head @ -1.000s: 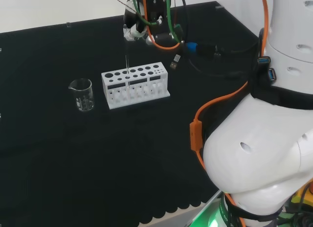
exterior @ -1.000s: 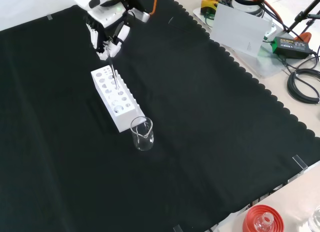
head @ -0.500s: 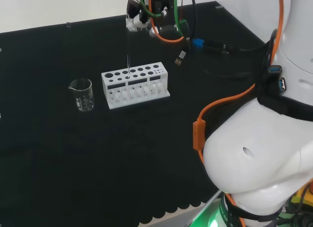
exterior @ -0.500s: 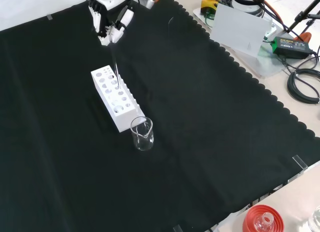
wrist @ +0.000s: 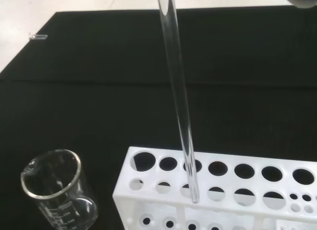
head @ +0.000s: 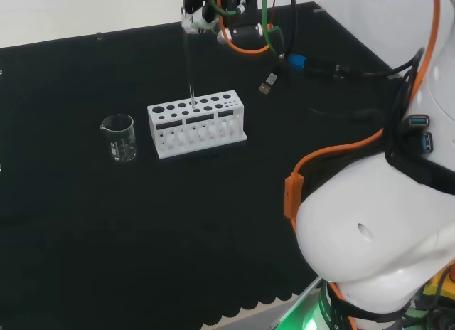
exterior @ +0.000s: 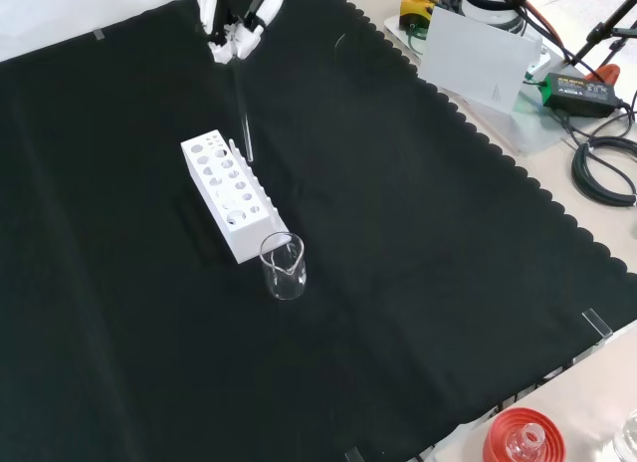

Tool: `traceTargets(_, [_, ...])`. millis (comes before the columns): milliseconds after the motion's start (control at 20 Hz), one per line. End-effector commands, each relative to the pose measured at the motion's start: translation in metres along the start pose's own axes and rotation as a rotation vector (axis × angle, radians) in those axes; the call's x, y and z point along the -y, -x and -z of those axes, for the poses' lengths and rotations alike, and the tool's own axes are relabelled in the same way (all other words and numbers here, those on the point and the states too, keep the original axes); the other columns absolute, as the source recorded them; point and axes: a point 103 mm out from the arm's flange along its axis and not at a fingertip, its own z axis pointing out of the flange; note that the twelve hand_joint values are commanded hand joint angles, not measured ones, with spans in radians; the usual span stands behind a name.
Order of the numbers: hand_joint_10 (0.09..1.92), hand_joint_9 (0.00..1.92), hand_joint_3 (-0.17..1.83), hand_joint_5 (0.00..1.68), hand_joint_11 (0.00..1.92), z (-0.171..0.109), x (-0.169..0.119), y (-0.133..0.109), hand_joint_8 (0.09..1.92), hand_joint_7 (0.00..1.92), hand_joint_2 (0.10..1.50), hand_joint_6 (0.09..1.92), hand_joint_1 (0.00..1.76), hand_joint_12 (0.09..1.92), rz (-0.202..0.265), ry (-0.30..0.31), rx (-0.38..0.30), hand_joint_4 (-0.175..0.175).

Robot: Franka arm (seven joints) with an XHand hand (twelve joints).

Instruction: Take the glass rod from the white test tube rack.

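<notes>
The white test tube rack (head: 197,124) stands mid-cloth with several round holes in its top, and it appears too in the front view (exterior: 227,195) and close up in the wrist view (wrist: 223,190). The hand (head: 195,20) is high above it, fingers pinched on the top of a thin clear glass rod (head: 190,67). The rod (exterior: 242,109) hangs nearly upright below the hand (exterior: 237,29). In the wrist view the rod (wrist: 178,101) ends in a rounded tip just over the rack's top face, outside the holes.
An empty glass beaker (head: 119,137) stands left of the rack in the head view, nearer the camera in the front view (exterior: 284,267). A red ribbed stand (exterior: 523,437) sits at the cloth's front right corner. Cables (head: 269,84) dangle from the arm.
The hand has risen with the rod in its pinch. The rod's lower end has come up out of the rack hole to the rack's top. Rack and beaker have stayed put.
</notes>
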Motion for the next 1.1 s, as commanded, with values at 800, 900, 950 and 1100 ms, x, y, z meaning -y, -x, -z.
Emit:
traceTargets(800, [0.3, 1.74, -0.17, 1.2, 1.61, 0.018, 0.035, -0.022, 0.54, 1.4, 1.07, 0.48, 1.32, 0.53, 0.007, 0.028, -0.023, -0.175])
traceTargets(900, [0.3, 1.74, -0.17, 1.2, 1.61, 0.017, 0.034, -0.025, 0.54, 1.4, 1.07, 0.48, 1.32, 0.53, 0.006, 0.027, -0.013, -0.175])
traceTargets(950, [0.3, 1.74, -0.17, 1.2, 1.61, 0.016, 0.033, -0.025, 0.54, 1.4, 1.07, 0.48, 1.32, 0.53, 0.005, 0.027, -0.01, -0.175])
traceTargets(1100, [0.3, 1.74, -0.17, 1.2, 1.61, 0.017, 0.034, -0.025, 0.53, 1.4, 1.07, 0.48, 1.32, 0.53, 0.009, 0.025, -0.015, -0.175])
